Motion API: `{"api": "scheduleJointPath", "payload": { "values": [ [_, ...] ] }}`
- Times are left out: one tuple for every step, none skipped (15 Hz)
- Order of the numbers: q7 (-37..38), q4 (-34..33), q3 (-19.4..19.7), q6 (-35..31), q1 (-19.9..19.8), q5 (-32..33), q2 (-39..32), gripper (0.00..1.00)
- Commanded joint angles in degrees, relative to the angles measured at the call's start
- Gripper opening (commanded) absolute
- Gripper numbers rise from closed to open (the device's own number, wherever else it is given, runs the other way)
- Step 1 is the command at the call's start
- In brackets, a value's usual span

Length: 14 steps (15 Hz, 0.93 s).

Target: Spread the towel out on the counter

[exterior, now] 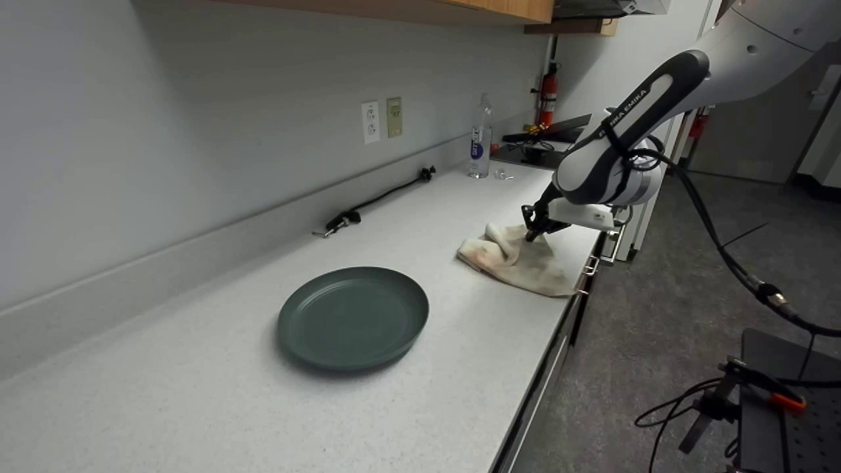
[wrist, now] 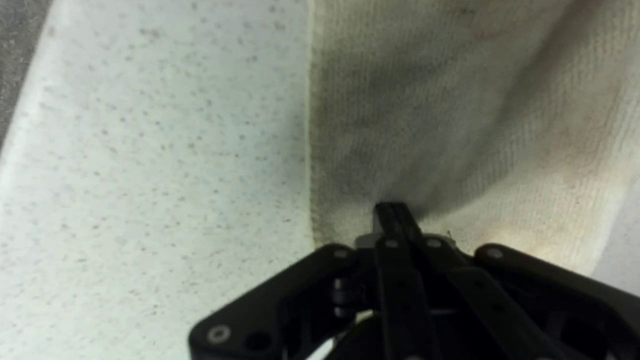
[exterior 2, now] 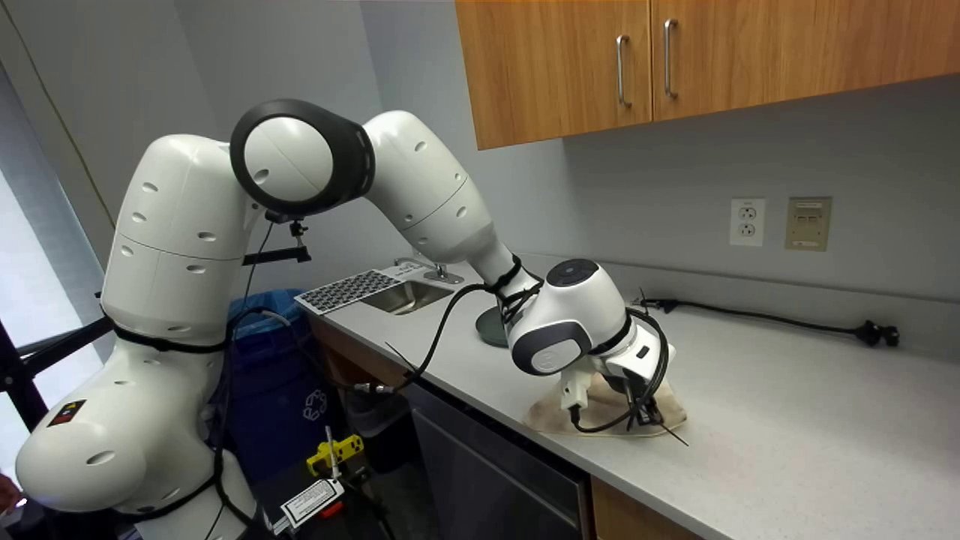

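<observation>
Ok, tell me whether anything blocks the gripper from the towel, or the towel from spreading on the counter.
Nothing visible does: the gripper is right at the towel, which already lies, partly bunched, on the counter. The plate sits apart from it.

Ribbed cloth towel [wrist: 460, 115], matt plate [exterior: 353, 318]

Grey walls [exterior: 230, 144], dark floor [exterior: 657, 295], wooden cabinet [exterior 2: 555, 75], 2 metal handles [exterior 2: 667, 60].

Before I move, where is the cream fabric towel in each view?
In an exterior view: cream fabric towel right of centre, just below mid-height.
In an exterior view: towel right of centre, lower half, partly hidden.
In the wrist view: towel at upper right, cropped.
Shared landmark: black two-fingered gripper, seen against the towel in all three.
</observation>
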<state>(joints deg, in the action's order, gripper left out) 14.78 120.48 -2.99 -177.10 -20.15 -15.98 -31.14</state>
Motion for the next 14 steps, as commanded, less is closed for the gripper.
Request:
{"api": "scheduleJointPath", "payload": {
  "values": [
    [-2.84,-0.95,-2.11,-2.42,-1.81,-2.24,-1.65,0.0],
    [-2.91,-0.97,-2.26,-2.66,-1.95,-2.21,-1.72,0.0],
    [-2.86,-0.99,-2.7,-2.99,-2.3,-2.35,-1.82,0.0],
    [-2.76,-0.99,-3.06,-3.27,-2.6,-2.41,-1.92,0.0],
    [-2.46,-0.92,-2.92,-3.41,-2.51,-2.34,-1.96,0.26],
    [-2.51,-0.85,-3.22,-2.75,-2.82,-2.24,-1.84,0.27],
    [-2.75,-0.87,-3.66,-1.86,-3.24,-2.12,-1.71,0.34],
    [-2.81,-0.9,-3.82,-1.77,-3.33,-2.06,-1.7,0.41],
    [-2.87,-0.95,-3.98,-1.73,-3.43,-2.01,-1.69,0.47],
    [-2.89,-0.98,-3.99,-1.75,-3.41,-1.93,-1.69,0.56],
    [-2.91,-0.98,-3.94,-1.79,-3.36,-1.86,-1.69,0.63],
    [-2.88,-0.94,-3.88,-1.53,-3.31,-1.85,-1.62,0.72],
    [-1.4,-0.38,-2.02,-1.44,-1.08,-1.86,-0.45,0.78],
    [-1.39,-0.38,-1.96,-1.44,-0.99,-1.85,-0.44,0.6]
  ]
}}
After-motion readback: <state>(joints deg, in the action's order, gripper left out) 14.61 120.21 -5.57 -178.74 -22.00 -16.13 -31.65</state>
